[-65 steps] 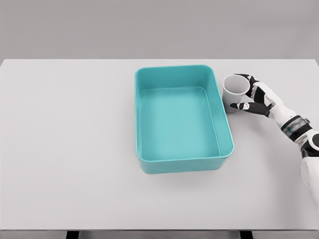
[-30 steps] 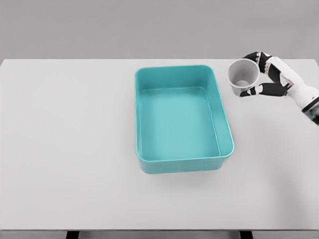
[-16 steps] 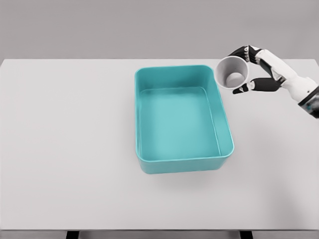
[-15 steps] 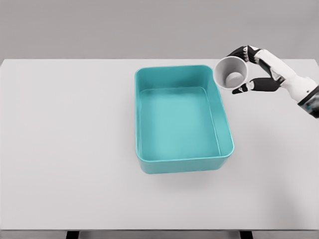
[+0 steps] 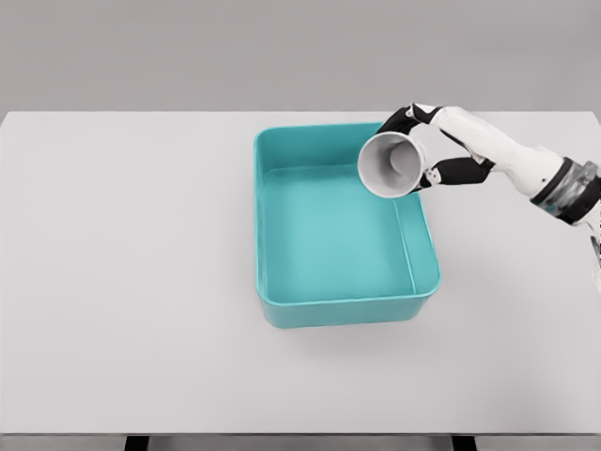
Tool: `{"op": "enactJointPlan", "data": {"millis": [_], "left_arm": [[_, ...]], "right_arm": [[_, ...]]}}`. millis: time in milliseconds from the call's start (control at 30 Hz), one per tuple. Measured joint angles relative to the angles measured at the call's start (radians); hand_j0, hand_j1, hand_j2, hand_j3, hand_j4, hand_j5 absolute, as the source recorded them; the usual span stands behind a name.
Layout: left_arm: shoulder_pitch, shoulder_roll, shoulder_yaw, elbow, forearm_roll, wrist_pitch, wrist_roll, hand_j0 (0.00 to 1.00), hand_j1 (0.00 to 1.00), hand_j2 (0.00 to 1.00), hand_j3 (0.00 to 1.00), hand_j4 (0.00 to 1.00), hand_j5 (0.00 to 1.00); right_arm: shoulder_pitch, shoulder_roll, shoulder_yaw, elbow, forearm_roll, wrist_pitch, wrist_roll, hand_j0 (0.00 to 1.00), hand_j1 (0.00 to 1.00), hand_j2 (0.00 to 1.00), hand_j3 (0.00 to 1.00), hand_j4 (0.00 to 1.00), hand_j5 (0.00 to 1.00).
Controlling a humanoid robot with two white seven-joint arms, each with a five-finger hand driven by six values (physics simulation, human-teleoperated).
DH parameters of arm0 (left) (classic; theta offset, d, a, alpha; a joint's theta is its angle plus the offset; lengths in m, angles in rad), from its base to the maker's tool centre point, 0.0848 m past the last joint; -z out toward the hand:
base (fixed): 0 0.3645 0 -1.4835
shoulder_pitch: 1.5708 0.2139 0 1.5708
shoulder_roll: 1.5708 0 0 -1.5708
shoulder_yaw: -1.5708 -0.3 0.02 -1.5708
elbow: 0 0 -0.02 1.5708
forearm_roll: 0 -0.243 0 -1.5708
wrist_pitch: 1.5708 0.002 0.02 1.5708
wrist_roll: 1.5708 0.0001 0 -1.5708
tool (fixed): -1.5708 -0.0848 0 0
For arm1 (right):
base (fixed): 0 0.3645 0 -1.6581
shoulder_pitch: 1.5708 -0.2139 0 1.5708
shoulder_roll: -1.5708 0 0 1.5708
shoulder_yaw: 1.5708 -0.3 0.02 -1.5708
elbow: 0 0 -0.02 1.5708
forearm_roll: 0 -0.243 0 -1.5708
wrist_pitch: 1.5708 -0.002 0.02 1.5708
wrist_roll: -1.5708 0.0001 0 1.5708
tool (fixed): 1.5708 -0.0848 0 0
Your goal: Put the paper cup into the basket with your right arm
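Observation:
A white paper cup [image 5: 390, 165] hangs in the air over the far right part of the teal basket [image 5: 282, 316]. The cup is tipped on its side, with its mouth facing the camera and the left. My right hand [image 5: 424, 143] is shut on the cup, black fingers wrapped over its top and thumb under its right side. The right arm reaches in from the right edge, white with a grey wrist band. The basket is a rounded rectangular tub standing in the middle of the white table [image 5: 122, 282], with nothing inside it. My left arm is out of sight.
My right hand lifted the cup off the table beside the basket's right rim, carried it left over the basket's far right corner, and tipped its mouth further toward the camera.

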Motion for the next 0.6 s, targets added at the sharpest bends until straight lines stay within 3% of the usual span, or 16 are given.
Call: {"op": "enactJointPlan", "data": {"millis": [300,600], "left_arm": [[0.000,0.000,0.000,0.000,0.000,0.000,0.000,1.00,1.00,1.00,1.00,1.00,1.00],[0.000,0.000,0.000,0.000,0.000,-0.001,0.000,1.00,1.00,1.00,1.00,1.00,1.00]], "right_arm": [[-0.006,0.004,0.088,-0.012,0.059,-0.069,0.000,0.47,0.47,0.47,0.47,0.47,0.47],[-0.034,0.001,0.171,-0.014,0.119,-0.084,0.000,0.48,0.48,0.48,0.48,0.48,0.48]]}}
